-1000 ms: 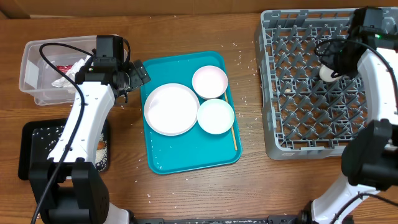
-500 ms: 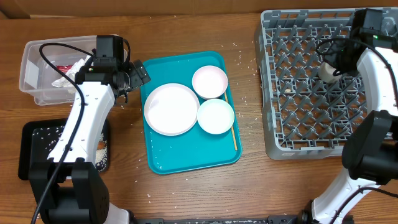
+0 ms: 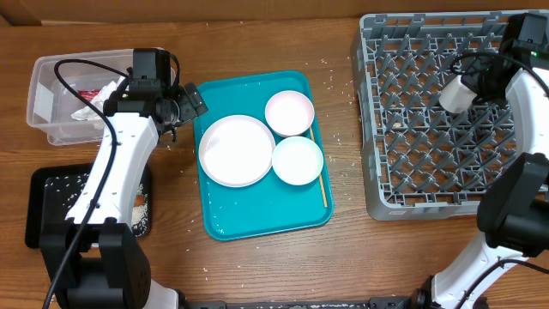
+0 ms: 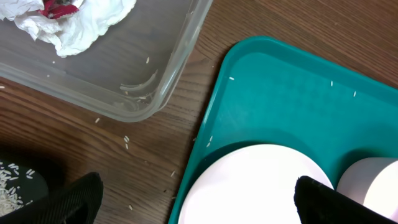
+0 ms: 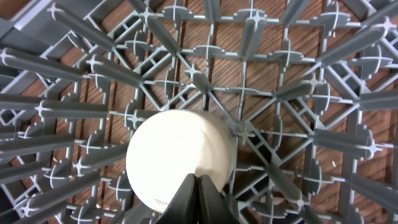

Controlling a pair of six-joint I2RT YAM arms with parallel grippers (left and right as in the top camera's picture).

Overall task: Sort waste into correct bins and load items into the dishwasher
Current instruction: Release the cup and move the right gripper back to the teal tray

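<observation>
The grey dish rack [image 3: 371, 129] fills the right end of the table, and that is where the only movement is. The right gripper [image 5: 198, 198] is pinched tight on the edge of the small white cup [image 3: 452, 93], and in the last second it has drawn the cup slightly toward the rack's right side and tipped it, still above the pegs and not set down. I take that as the arm lining up a slot, so the cup is nearly loaded but not yet released. On the teal tray [image 3: 257, 219] nothing has shifted. The large plate [image 3: 237, 151], the two bowls [image 3: 289, 112] [image 3: 297, 160] and the thin wooden stick [image 3: 322, 184] all wait for their turn. The left gripper [image 3: 182, 112] has not stirred; it hovers with its jaws wide apart and empty between the clear tub [image 3: 43, 86] and the tray's near corner. The crumpled napkin [image 4: 87, 28] and red wrapper [image 4: 59, 7] already lie in the tub, and rice [image 3: 137, 206] is scattered in the black tray [image 3: 43, 184].
</observation>
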